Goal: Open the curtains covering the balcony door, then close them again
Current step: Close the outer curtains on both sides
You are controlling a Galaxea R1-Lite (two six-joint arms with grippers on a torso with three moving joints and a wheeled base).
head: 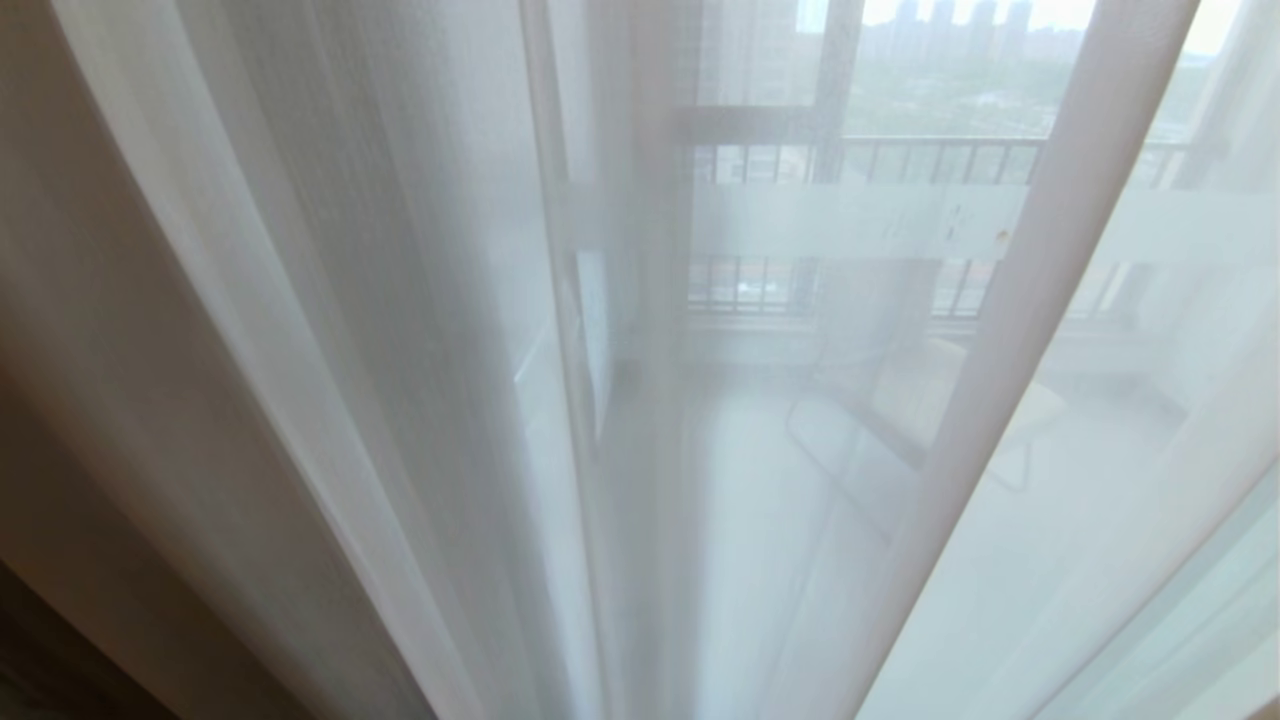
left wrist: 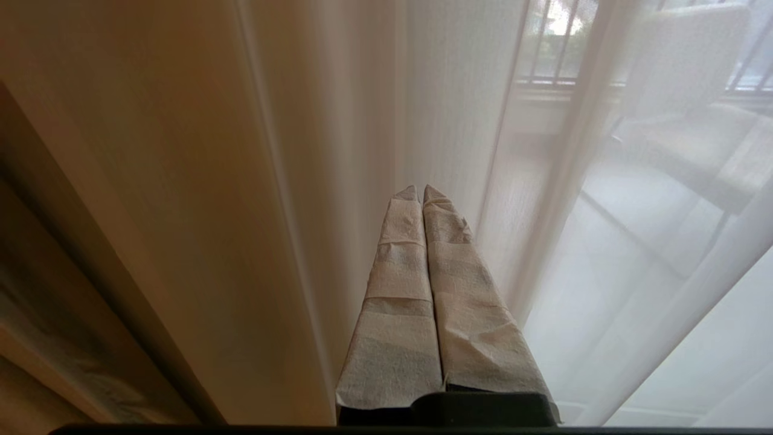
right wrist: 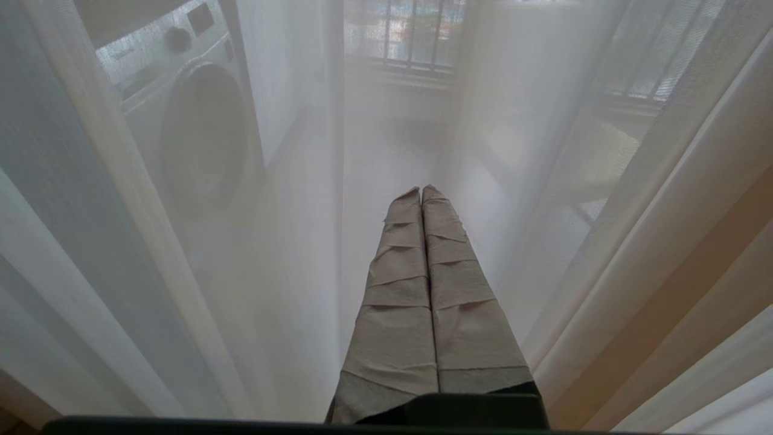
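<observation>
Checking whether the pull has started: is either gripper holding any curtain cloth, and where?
Nothing is held. The left gripper and right gripper are both shut and empty, in front of the thin white sheer curtain.

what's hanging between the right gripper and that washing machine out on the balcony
Only the sheer curtain. In the right wrist view, the shut right gripper points at it, and the washing machine shows hazily through the thin cloth.

Each gripper [left wrist: 421, 192] [right wrist: 421, 192] — long tapered fingers [left wrist: 392, 314] wrapped in beige tape, black base.
</observation>
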